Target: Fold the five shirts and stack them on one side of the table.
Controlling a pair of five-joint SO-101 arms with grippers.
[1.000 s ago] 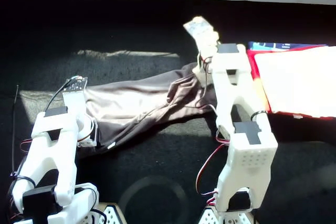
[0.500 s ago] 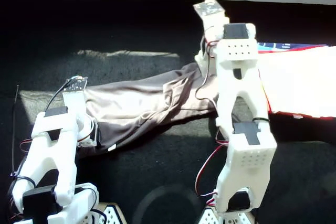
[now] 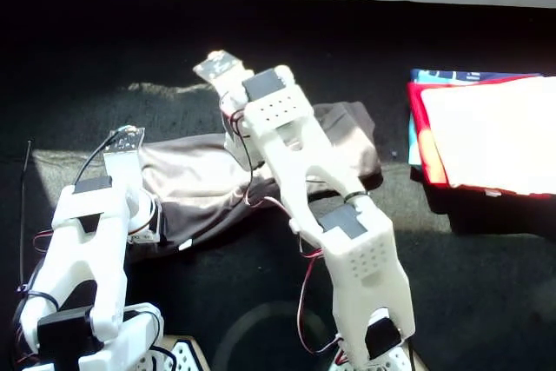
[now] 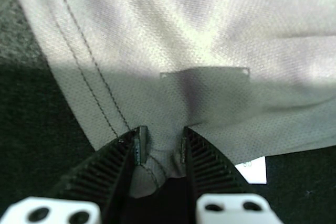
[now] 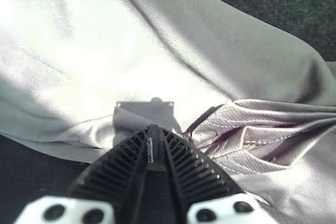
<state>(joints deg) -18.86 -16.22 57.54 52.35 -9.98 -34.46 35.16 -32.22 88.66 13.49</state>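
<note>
A grey shirt (image 3: 204, 182) lies across the middle of the black table, its right part doubled over into a fold (image 3: 347, 138). My left gripper (image 3: 161, 230) sits at the shirt's near left hem. In the left wrist view this gripper (image 4: 161, 148) is part open around a pinch of the grey shirt (image 4: 184, 35), close to a white tag (image 4: 253, 172). My right gripper (image 3: 233, 132) hangs over the shirt's middle, left of the fold. Seen from the right wrist, the right gripper (image 5: 153, 150) has its jaws pressed together with nothing between them, over the grey shirt (image 5: 105, 51).
A stack of folded shirts (image 3: 491, 132) sits at the right side of the table, white on top with red and blue edges beneath. Bare black tabletop (image 3: 104, 49) stretches behind and to the left of the grey shirt.
My right arm has swung left from beside the stack to over the shirt's middle. The left arm has stayed put.
</note>
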